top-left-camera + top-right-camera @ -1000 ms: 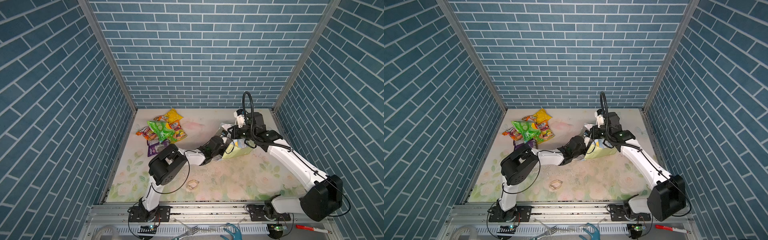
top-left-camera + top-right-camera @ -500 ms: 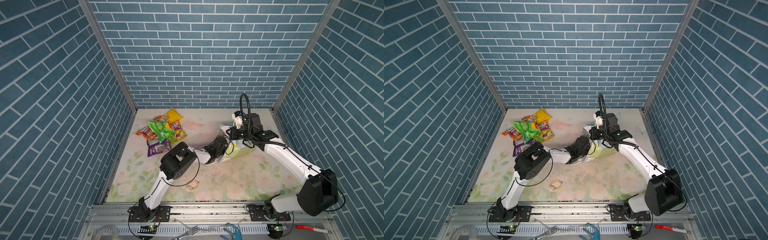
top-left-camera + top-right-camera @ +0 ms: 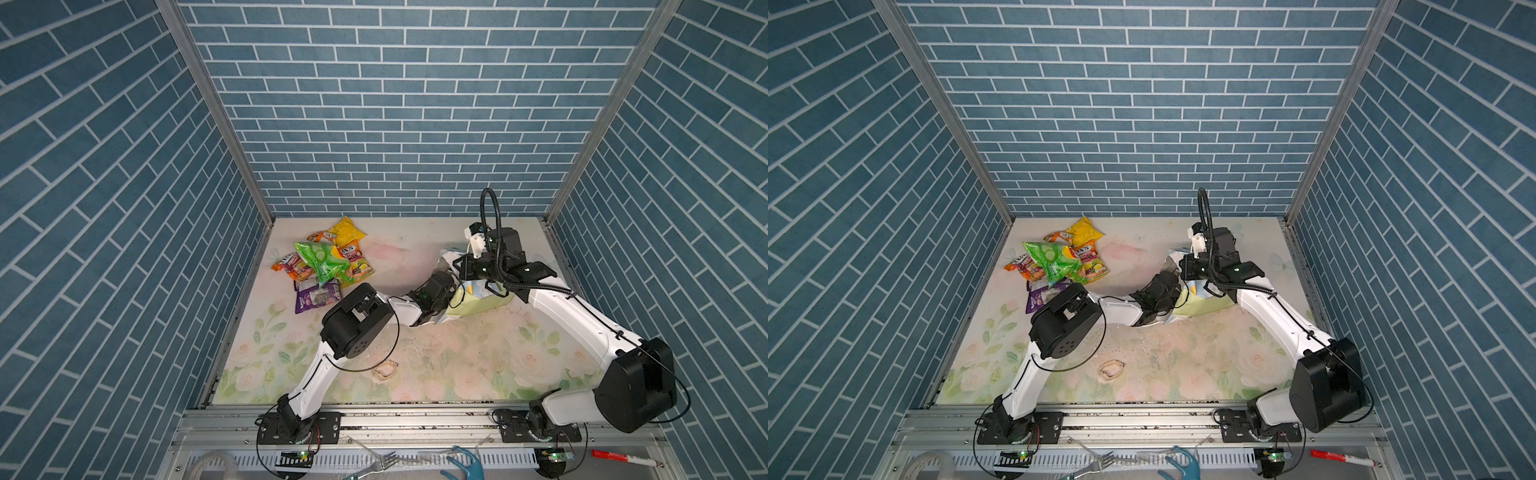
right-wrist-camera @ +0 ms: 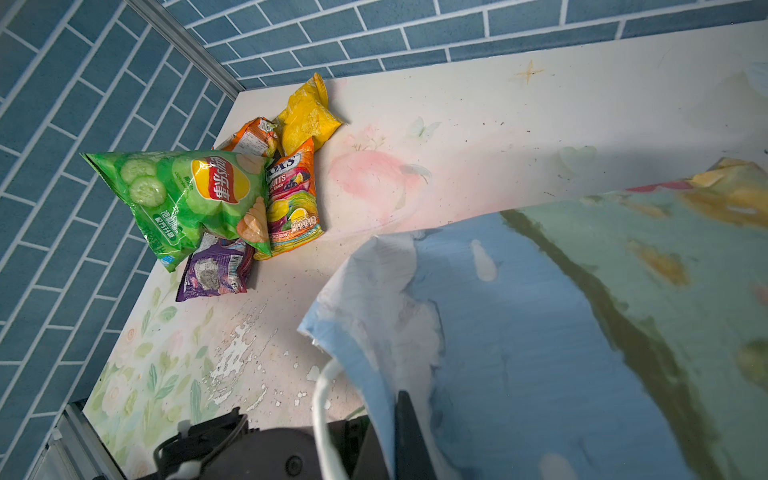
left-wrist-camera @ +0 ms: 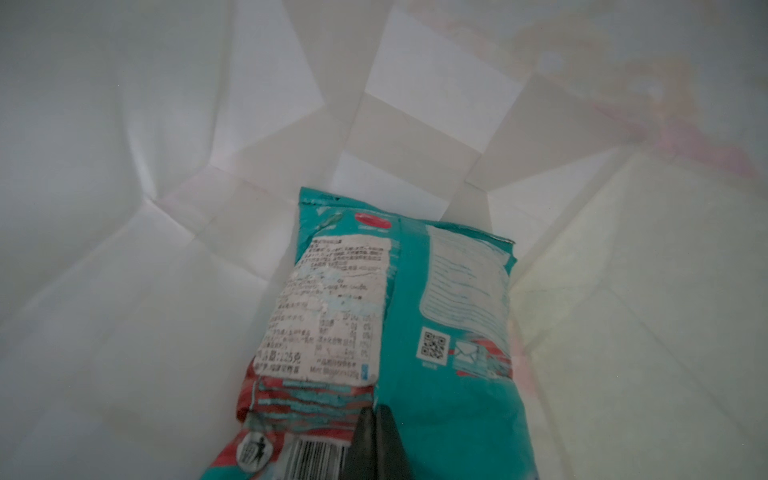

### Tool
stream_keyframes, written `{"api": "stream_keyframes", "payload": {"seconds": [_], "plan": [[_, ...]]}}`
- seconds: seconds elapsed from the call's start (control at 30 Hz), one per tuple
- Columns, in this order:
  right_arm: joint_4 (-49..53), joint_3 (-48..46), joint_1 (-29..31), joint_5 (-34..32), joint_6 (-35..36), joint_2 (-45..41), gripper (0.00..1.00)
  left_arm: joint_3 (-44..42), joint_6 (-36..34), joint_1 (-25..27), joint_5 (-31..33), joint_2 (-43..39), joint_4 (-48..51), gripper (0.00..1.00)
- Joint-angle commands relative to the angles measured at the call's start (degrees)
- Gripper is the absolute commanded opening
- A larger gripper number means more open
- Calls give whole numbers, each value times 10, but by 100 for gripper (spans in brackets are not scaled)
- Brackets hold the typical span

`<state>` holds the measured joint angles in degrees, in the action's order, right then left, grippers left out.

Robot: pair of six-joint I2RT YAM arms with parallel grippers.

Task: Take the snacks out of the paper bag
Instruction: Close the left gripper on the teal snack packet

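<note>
The paper bag [image 3: 478, 301] lies on its side on the right of the floral table [image 3: 415, 353], long axis across it, mouth facing the left arm. A pile of snacks [image 3: 324, 266] sits well apart at the back left. Inside the bag, a teal packet [image 5: 415, 316] points lengthwise at the bag's bottom. The left gripper [image 5: 375, 415] pinches its near end. The right gripper [image 4: 390, 424] clamps the bag's blue rim.

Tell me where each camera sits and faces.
Top views: high in front, looking down toward the back wall; left arm, right arm whole.
Left wrist: inside the paper bag, facing its bottom; left fingers shut on teal packet.
Right wrist: above the bag's rim, facing the snack pile; right fingers pinch the rim.
Shared: right wrist and top views show the green bag.
</note>
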<state>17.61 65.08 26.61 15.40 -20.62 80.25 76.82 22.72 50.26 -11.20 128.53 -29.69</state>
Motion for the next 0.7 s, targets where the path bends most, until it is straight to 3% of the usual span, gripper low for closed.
{"api": "stream_keyframes", "payload": {"seconds": [0.0, 0.67], "plan": [[1, -8, 1, -23, 9, -16, 0, -20, -14, -5, 25, -34, 42, 0], [34, 23, 1, -148, 8, -4, 0, -83, -14, -31, 34, -147, 45, 0]]}}
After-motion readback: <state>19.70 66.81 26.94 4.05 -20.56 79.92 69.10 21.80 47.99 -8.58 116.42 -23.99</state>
